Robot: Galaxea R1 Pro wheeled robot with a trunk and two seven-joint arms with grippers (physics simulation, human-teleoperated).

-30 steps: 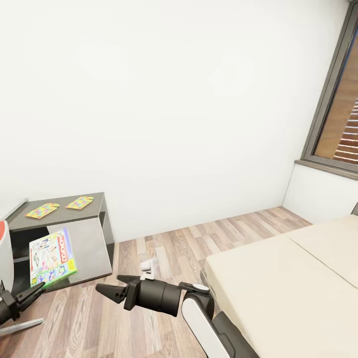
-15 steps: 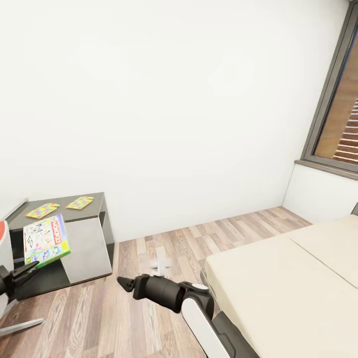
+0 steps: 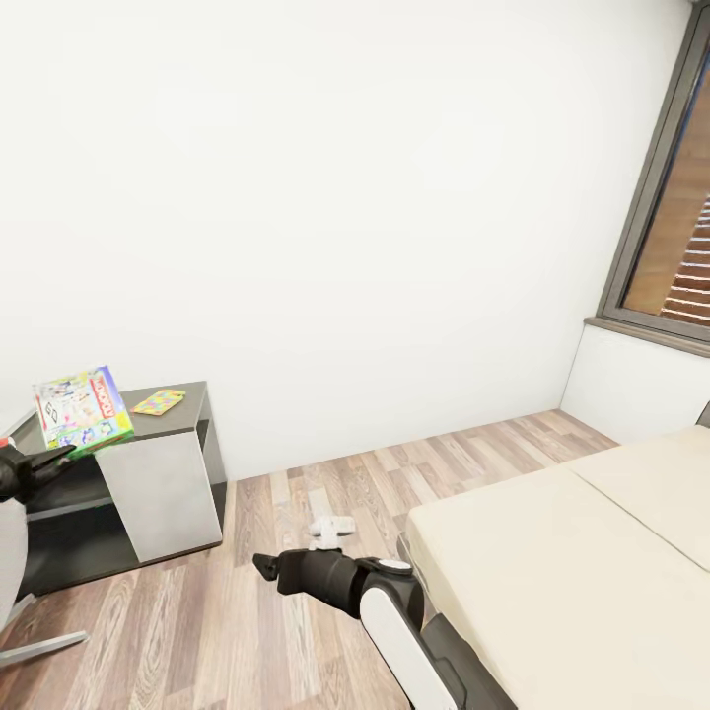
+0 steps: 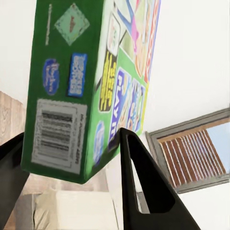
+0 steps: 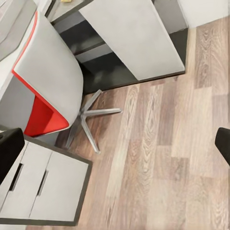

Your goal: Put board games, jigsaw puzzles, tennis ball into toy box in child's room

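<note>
My left gripper (image 3: 39,461) at the far left of the head view is shut on the white-and-green board game (image 3: 82,408), held tilted in the air over the left end of the dark grey cabinet (image 3: 163,483). In the left wrist view the game's green side with its barcode (image 4: 72,96) sits between the two black fingers (image 4: 143,191). One bright jigsaw puzzle (image 3: 158,401) lies flat on the cabinet top. My right gripper (image 3: 264,566) hangs low over the wooden floor, jaws wide apart and empty (image 5: 115,146). The bed (image 3: 552,552) with its beige mattress lies at the right.
A red-and-grey swivel chair (image 5: 48,81) on a star base stands beside the cabinet (image 5: 129,38), with a grey drawer unit (image 5: 43,191) next to it. A framed window (image 3: 671,227) is at the right. Wooden floor (image 3: 335,483) runs between cabinet and bed.
My left gripper has lifted the board game up and to the left, so it now covers the cabinet's left end and the puzzle there. The right arm has drawn back and turned.
</note>
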